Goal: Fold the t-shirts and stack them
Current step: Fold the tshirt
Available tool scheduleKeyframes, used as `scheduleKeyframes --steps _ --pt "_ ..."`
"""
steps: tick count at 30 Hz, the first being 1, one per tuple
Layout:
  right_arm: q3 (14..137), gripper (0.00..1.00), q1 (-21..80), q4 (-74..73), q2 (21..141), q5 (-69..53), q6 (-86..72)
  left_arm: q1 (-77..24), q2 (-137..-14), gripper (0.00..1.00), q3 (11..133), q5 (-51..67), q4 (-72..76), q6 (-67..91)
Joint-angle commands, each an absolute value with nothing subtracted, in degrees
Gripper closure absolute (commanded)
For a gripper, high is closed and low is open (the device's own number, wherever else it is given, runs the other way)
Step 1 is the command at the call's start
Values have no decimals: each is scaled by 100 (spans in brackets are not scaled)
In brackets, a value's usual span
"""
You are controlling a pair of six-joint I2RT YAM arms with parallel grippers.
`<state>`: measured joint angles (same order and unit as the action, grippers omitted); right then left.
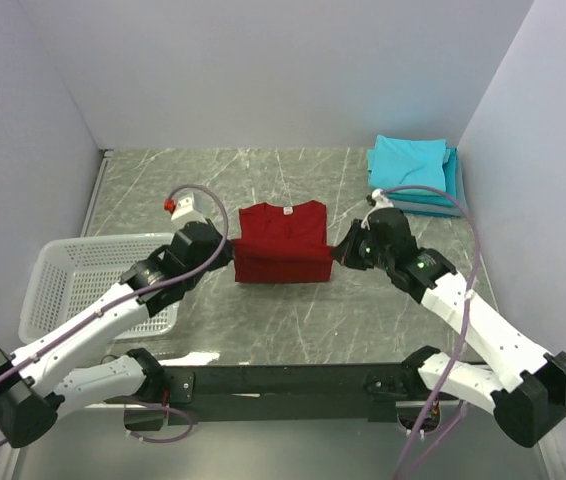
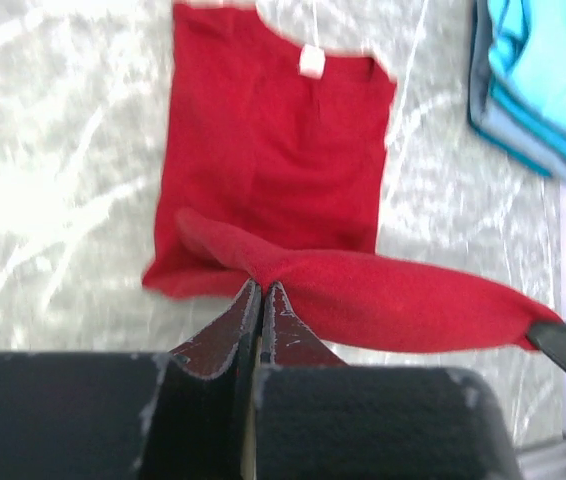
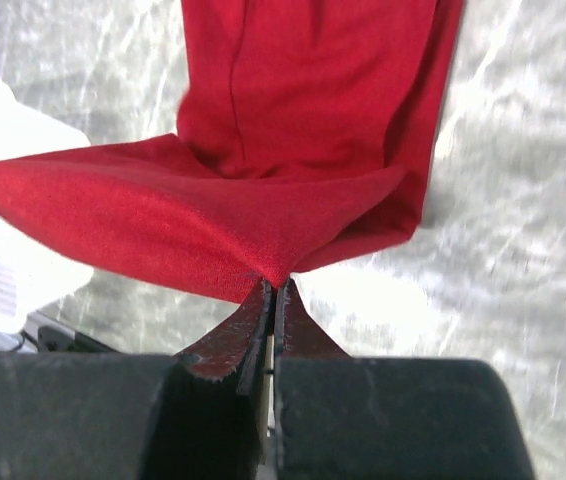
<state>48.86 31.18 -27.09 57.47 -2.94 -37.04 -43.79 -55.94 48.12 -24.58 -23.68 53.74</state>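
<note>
Red cloth is what both arms are working on right now: the deep red t-shirt (image 1: 281,240) is lying in the middle of the table (image 1: 293,320) with its collar and little white neck label (image 2: 311,62) pointing away from the arms. The sleeves are looking tucked in already, since the body is reading as a plain rectangle. The left gripper (image 2: 261,290) is pinching the near hem at its left corner, jaws squeezed practically together on the fabric. The right gripper (image 3: 273,288) is doing the same at the right corner, clamped right down on a thin bit of cloth. Between them the hem is hanging off the table as a sagging band over the lower part of the shirt, so I'm guessing they're mid bottom-to-top fold. In the far right corner a stack of folded shirts (image 1: 413,172) is sitting, turquoise on top and grey-blue underneath, well apart from the red one, so that part is looking done. What's left, I'm thinking: laying the hem over toward the collar, letting go, maybe one more fold, then carrying it onto the pile. I'm not seeing any more shirts in the white basket (image 1: 73,285) on the left, so red is probably the last.
</note>
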Motion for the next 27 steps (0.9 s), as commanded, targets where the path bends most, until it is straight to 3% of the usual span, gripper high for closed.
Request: scheduleKeyframes --steps 1,7,27 --pt "5317 100 2787 -2417 5949 -412 -3296 -3833 -5800 97 5106 -2313 -1761 4800" --pt "5799 100 2357 -2031 6722 -817 -3006 -2981 -6484 98 5413 -1487 -1179 4413" --pt "7223 100 1327 -1680 8867 -1800 -2628 -1802 -8858 100 6864 -343 -624 4104"
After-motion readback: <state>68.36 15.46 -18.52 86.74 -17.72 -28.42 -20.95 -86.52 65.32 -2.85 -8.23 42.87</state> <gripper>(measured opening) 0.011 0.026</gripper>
